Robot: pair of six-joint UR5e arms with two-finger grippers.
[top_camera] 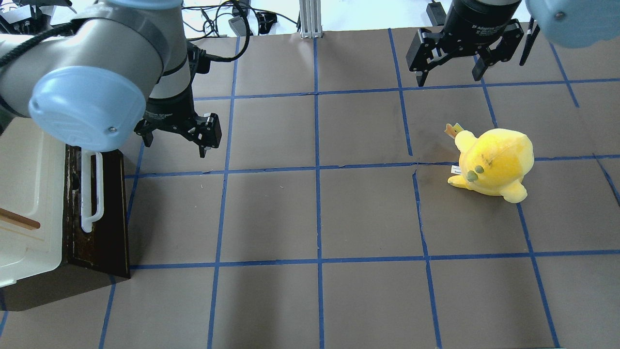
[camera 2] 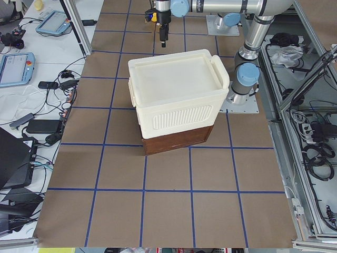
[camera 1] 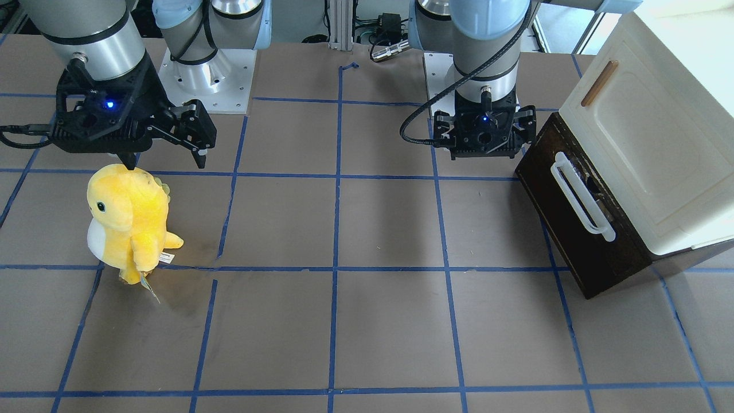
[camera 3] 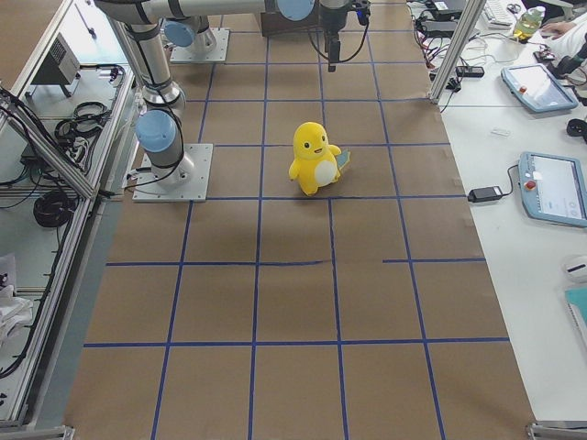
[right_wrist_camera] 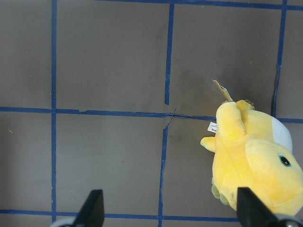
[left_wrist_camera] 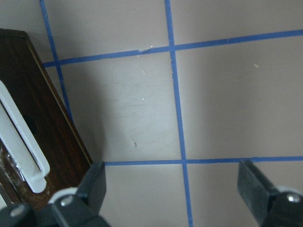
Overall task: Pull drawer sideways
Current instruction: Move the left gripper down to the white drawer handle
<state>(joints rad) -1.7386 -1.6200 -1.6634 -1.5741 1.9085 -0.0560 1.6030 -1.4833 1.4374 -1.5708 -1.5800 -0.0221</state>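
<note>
**What the Robot Looks Like**

We see a left arm [top_camera: 121, 43] and a right arm [camera 1: 86, 34] of silver-grey tube, with pale blue joint caps [top_camera: 87, 109] that each carry a small screw. The left pincer [top_camera: 174, 148] and right pincer [top_camera: 448, 80] are matt black and ribbed, each lit by a blue light [camera 1: 108, 104]. White lettering [top_camera: 484, 30] rings the right collar. A black cable [camera 1: 414, 112] loops off the left wrist. Bolted silver base plates [camera 1: 235, 86] sit beneath.

**Six cameras, one desk [top_camera: 368, 213]**

Overhead and front cameras face each other, steeply down; end cameras look along it. Wrist cameras hover close. Left wrist and overhead views share the drawer [left_wrist_camera: 42, 123] beside the left hand [left_wrist_camera: 175, 184].
</note>
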